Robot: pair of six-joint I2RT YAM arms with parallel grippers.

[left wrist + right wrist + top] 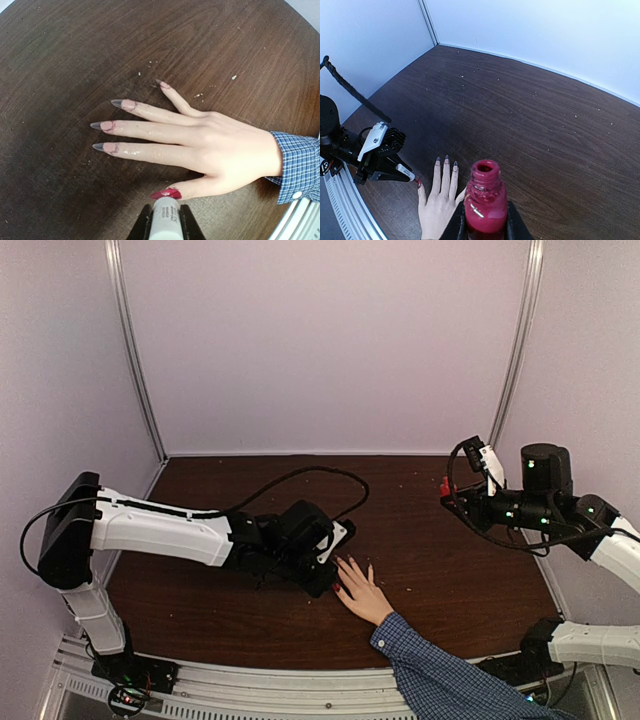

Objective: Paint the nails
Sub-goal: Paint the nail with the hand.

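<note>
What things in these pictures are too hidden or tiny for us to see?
- Left wrist view: the brush tip is hidden under the white cap in the left claw.
- Right wrist view: the bottom of the red bottle is cut off by the picture edge and the right claw.
- Top view: the red thumb nail on the hand is too small to tell how evenly it is painted.

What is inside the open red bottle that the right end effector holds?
Red polish shows through the glass of the bottle, and the rim of its open mouth is smeared red. The right end effector covers its lower sides, and the bottom lies outside the picture.
</note>
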